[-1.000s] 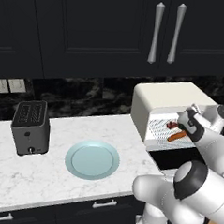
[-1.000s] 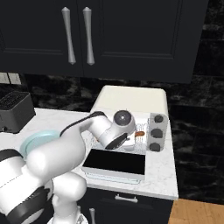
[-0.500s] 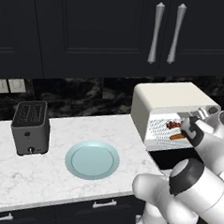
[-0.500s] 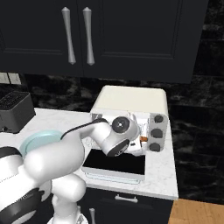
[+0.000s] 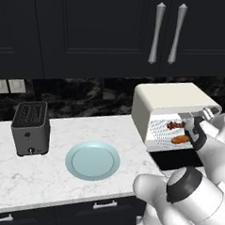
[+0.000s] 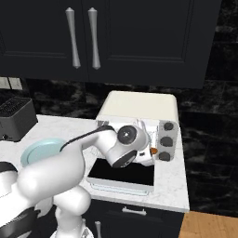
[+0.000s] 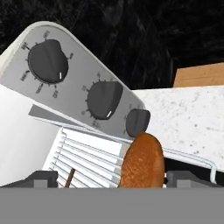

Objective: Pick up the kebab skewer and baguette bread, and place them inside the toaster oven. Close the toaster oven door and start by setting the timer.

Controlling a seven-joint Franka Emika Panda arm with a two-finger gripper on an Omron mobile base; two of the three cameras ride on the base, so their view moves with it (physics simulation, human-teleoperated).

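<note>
at 9 o'clock of the gripper [image 5: 192,134] in the left base view, the kebab skewer [image 5: 175,124] already lies on the toaster oven [image 5: 169,101] rack. the baguette bread [image 7: 142,160] sits between the fingers, which are wide open around it, so it can reach the rack. at 6 o'clock the toaster oven door [image 6: 121,174] lies dropped flat, leaving the mouth clear.

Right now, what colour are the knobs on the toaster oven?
Dark grey, each with a small white pointer mark; the knobs on the toaster oven show best in the hand view.
</note>
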